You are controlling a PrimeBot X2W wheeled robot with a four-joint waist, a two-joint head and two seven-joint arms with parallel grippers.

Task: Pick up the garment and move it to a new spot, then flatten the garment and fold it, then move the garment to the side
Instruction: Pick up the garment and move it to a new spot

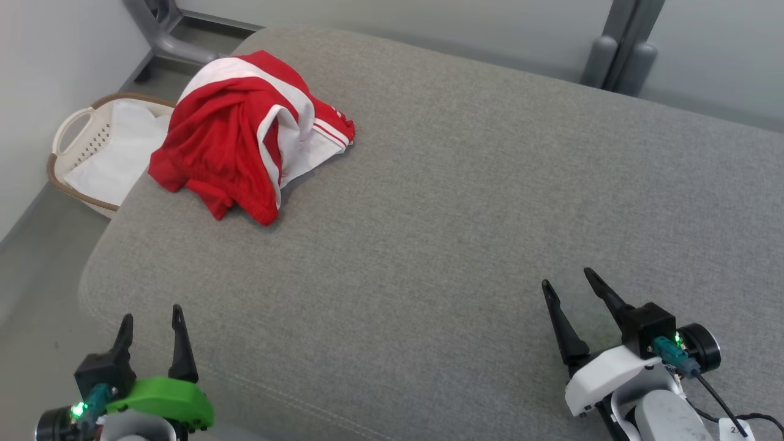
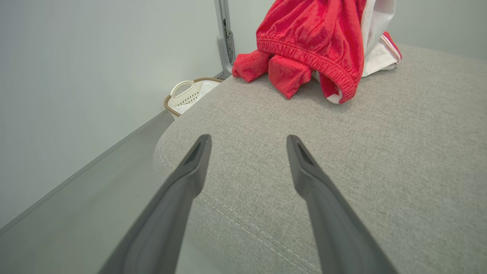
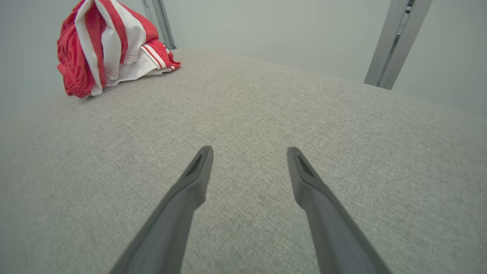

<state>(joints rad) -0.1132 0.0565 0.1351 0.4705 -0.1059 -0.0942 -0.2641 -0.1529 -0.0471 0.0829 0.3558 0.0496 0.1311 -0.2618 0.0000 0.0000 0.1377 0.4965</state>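
Note:
A crumpled red garment with white stripes [image 1: 245, 135] lies in a heap at the far left of the grey cushion [image 1: 441, 214]. In the left wrist view the garment [image 2: 315, 42] shows its red elastic waistband, well ahead of the fingers. In the right wrist view the garment [image 3: 110, 45] sits far off at the upper left. My left gripper [image 1: 152, 315] stands open over the cushion's near left corner, nothing between its fingers. Near the front right, my right gripper [image 1: 566, 277] is open too, and its fingers hold nothing.
A cream laundry basket [image 1: 76, 138] with white cloth inside stands on the floor beside the cushion's left edge, also seen as a basket [image 2: 186, 95] in the left wrist view. Grey metal posts [image 1: 618, 49] rise behind the cushion. Pale walls close in at left and back.

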